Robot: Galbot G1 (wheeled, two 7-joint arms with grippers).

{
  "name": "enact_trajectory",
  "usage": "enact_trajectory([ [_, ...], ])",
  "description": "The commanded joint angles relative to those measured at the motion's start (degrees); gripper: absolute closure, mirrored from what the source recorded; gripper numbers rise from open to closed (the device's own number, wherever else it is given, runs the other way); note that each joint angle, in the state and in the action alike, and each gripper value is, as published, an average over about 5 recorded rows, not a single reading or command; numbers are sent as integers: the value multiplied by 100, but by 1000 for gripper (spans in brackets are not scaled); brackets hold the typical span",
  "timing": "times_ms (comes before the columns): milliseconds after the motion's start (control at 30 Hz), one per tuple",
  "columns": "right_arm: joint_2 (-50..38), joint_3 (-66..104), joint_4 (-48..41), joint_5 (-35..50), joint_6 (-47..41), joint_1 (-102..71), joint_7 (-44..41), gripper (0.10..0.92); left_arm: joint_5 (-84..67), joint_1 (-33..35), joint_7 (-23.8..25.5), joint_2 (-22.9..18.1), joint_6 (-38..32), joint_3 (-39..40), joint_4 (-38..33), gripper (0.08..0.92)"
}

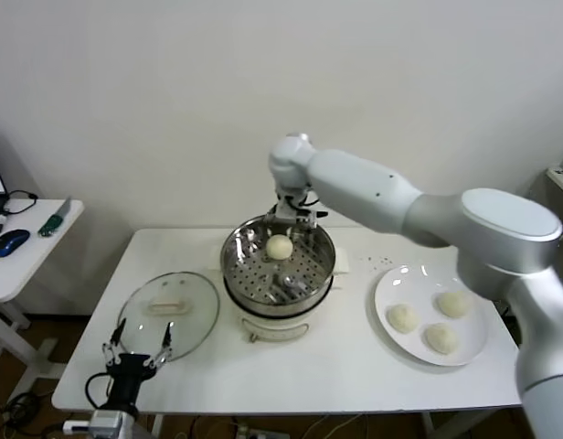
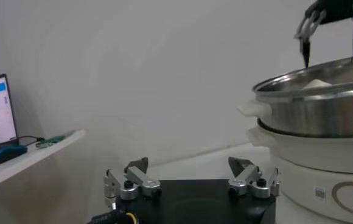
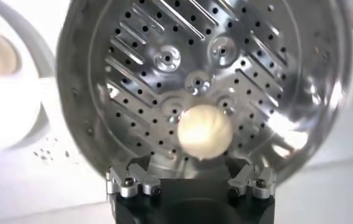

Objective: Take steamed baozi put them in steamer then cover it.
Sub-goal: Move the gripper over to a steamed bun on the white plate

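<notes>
One cream-white baozi (image 1: 280,246) lies on the perforated floor of the shiny steamer (image 1: 234,265), which sits on a white pot base (image 1: 272,325). My right gripper (image 1: 295,219) hangs just above the steamer's far side, open and empty. In the right wrist view the baozi (image 3: 204,131) lies free on the steamer floor (image 3: 134,73) ahead of the spread right gripper (image 3: 188,167). Three more baozi (image 1: 440,337) lie on the white plate (image 1: 391,288). The glass cover (image 1: 169,311) lies flat left of the steamer. My left gripper (image 1: 137,352) is parked open at the table's front left.
A side table with a blue mouse (image 1: 9,242) stands at the far left. From the left wrist view the steamer wall (image 2: 310,112) and pot base (image 2: 310,158) rise ahead of the left gripper (image 2: 187,167). Small crumbs (image 1: 382,262) dot the table behind the plate.
</notes>
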Motion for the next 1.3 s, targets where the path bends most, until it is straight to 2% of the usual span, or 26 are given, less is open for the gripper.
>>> enact_trajectory([
  [33, -1861, -832, 1308, 2644, -2553, 895, 613, 203, -58, 16, 0, 12, -1, 5, -50, 177],
  [133, -2474, -960, 1764, 3124, -3433, 1022, 744, 203, -101, 37, 1, 21, 2, 10, -71, 177],
  [367, -3665, -1157, 2136, 3706, -4039, 863, 706, 203, -134, 87, 6, 52, -8, 47, -91, 177],
  [667, -4734, -395, 2300, 3051, -3941, -755, 547, 203, -112, 92, 10, 63, 27, 56, -148, 177],
  [900, -4761, 750, 1886, 2305, -3657, -2269, 498, 203, -34, 104, 9, 19, 39, 65, -125, 177],
  [1300, -4030, 1497, 1145, 1967, -3460, -3153, 488, 203, 63, 108, 5, -38, 57, 30, -69, 177],
])
